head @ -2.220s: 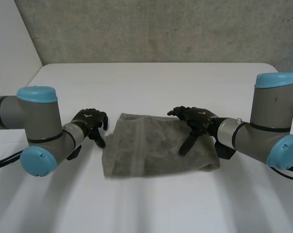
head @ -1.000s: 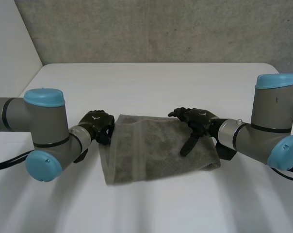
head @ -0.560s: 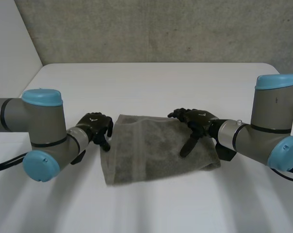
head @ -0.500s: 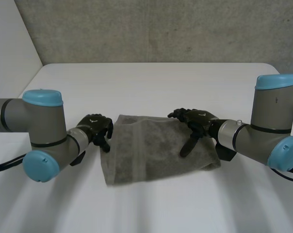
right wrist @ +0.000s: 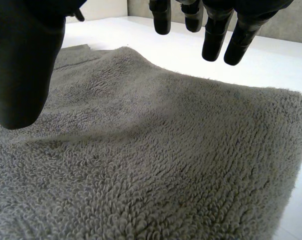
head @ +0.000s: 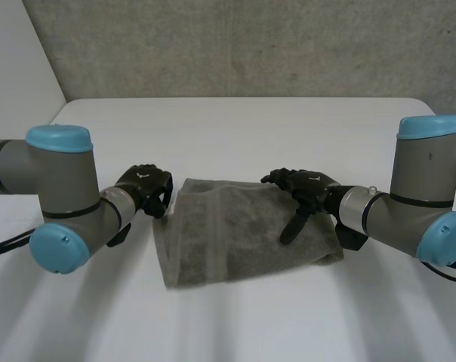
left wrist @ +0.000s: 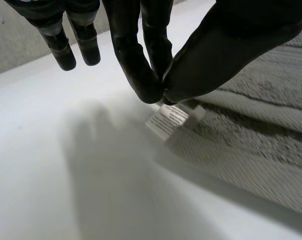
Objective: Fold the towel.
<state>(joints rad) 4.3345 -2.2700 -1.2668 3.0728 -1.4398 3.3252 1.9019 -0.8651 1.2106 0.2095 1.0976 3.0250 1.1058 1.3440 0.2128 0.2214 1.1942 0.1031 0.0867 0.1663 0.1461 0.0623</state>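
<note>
The grey towel [head: 243,226] lies folded on the white table [head: 235,128], between my two hands. My left hand [head: 145,185] is at the towel's far left corner. In the left wrist view a finger and the thumb of the left hand [left wrist: 141,55] pinch together on the top end of the white label [left wrist: 168,119] sewn to the towel's [left wrist: 261,130] edge. My right hand [head: 307,185] rests over the right part of the towel, open, one digit pointing down onto the cloth. In the right wrist view its thumb [right wrist: 21,60] and straight fingers [right wrist: 216,30] hover just above the pile of the towel [right wrist: 166,150].
A grey wall [head: 235,45] stands behind the table's far edge. Bare table surface stretches beyond the towel and in front of it [head: 235,324]. Both forearms lie low on either side of the cloth.
My left hand came in from the left to the towel's far left corner and closed finger and thumb on the label. The towel's left edge shifted slightly. The right hand stayed still.
</note>
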